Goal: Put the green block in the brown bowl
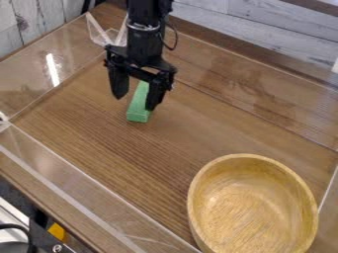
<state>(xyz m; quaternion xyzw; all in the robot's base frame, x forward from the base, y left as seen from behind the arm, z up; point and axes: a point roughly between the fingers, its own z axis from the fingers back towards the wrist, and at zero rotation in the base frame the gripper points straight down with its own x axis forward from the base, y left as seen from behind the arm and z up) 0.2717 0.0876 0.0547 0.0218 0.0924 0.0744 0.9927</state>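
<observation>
The green block (137, 111) lies flat on the wooden table, left of centre, its long axis running away from the camera. My gripper (138, 95) points down right over the block's far half, open, with one black finger on each side of the bar. The fingertips sit low around the block; I cannot tell whether they touch it. The block's upper end is partly hidden behind the fingers. The brown bowl (254, 176) rests at the front right with nothing in it, well apart from the gripper.
Clear plastic walls (53, 148) border the table along the left and front edges. A pale plank wall runs behind the table at the top.
</observation>
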